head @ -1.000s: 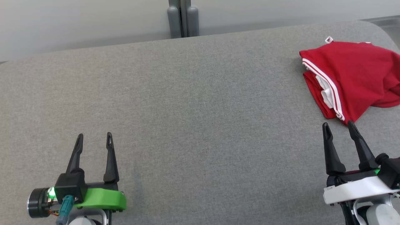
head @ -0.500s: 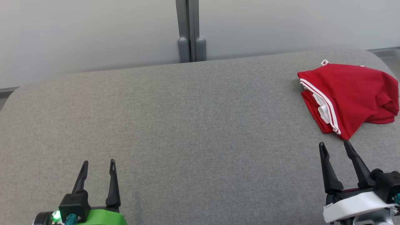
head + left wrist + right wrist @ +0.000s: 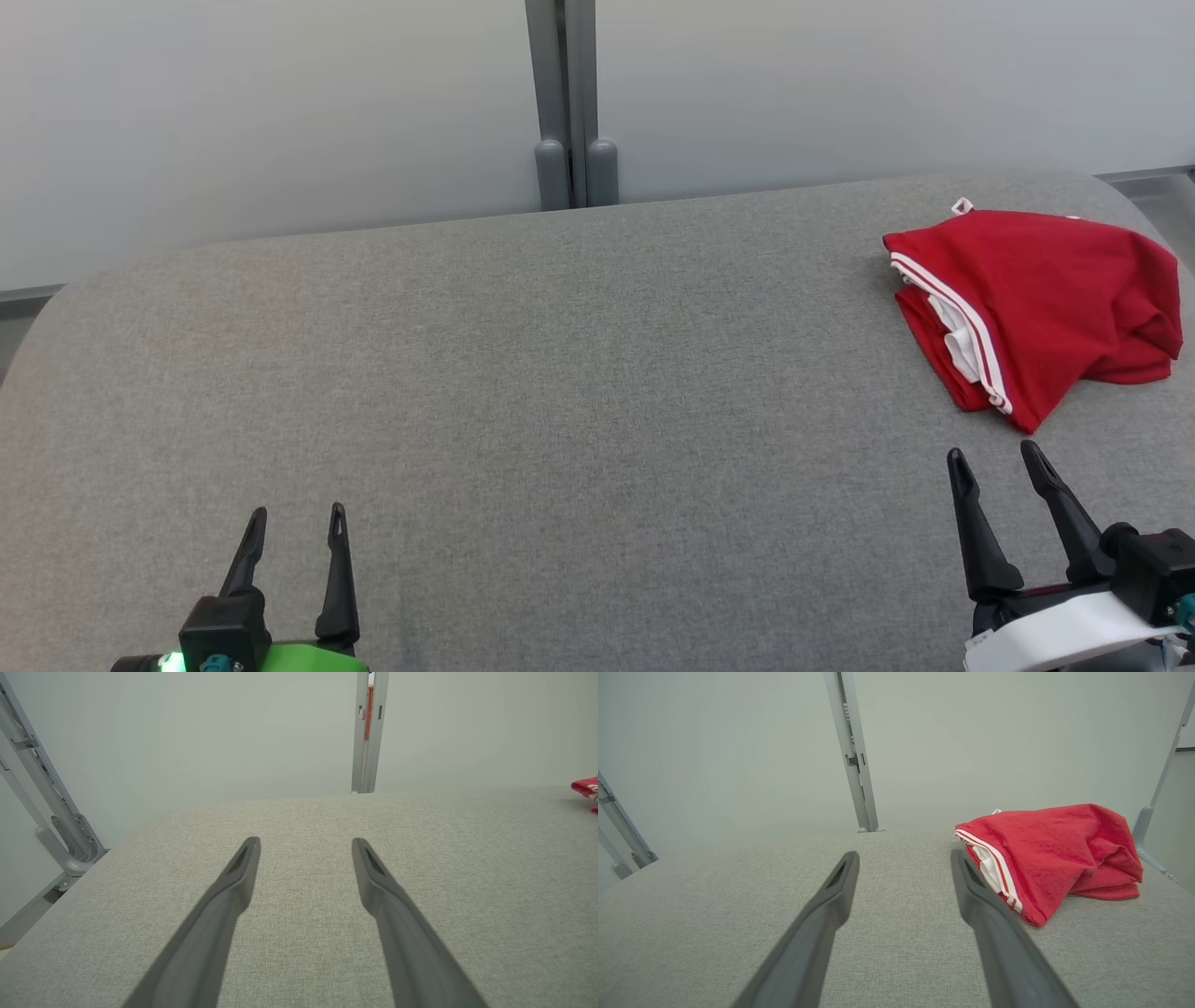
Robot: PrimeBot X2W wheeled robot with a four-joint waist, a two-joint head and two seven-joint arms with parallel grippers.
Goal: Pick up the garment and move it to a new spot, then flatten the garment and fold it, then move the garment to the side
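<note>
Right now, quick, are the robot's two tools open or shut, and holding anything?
Left tool: open, holding nothing.
Right tool: open, holding nothing; the red garment lies ahead, not gripped.

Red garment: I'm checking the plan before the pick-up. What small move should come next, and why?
Probably ease the right gripper forward to the near corner of the red garment and close on it. Its jaws stand open just short of that corner, and the garment lies bunched at the right end of the table, far from the left gripper.
</note>
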